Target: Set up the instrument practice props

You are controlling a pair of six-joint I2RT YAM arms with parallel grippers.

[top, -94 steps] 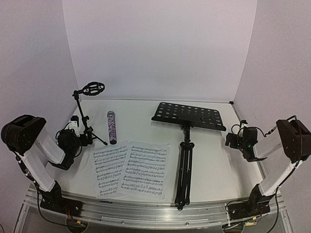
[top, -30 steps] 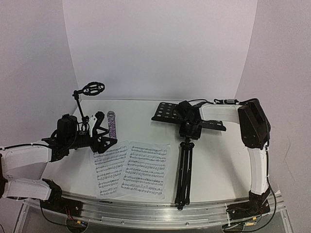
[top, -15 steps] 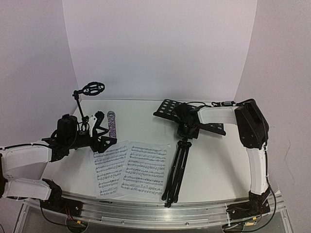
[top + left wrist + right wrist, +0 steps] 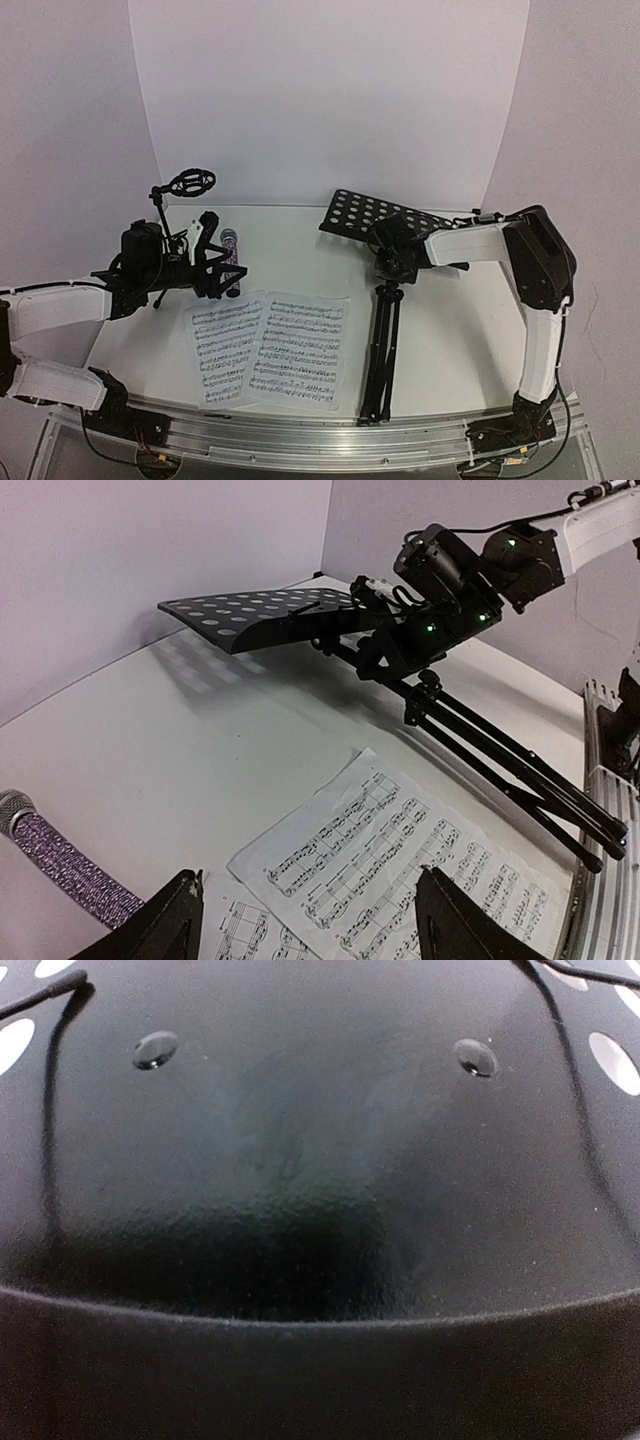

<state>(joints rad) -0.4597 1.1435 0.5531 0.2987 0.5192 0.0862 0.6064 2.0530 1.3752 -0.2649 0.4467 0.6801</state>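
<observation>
The right gripper (image 4: 397, 262) is clamped on the neck of the black tripod music stand with a perforated metal desk (image 4: 385, 212), holding its head off the white counter (image 4: 450, 330). The folded legs run lengthwise to the near edge, and the desk tilts up towards the far right corner. The left gripper (image 4: 222, 262), fingers spread wide and empty, hovers over the glittery purple-silver microphone (image 4: 230, 239), which lies with its mesh head towards the far edge. The small black tripod mic stand (image 4: 190, 183) stands upright near the left edge. Two white printed music sheets (image 4: 300, 350) lie side by side near the near edge.
</observation>
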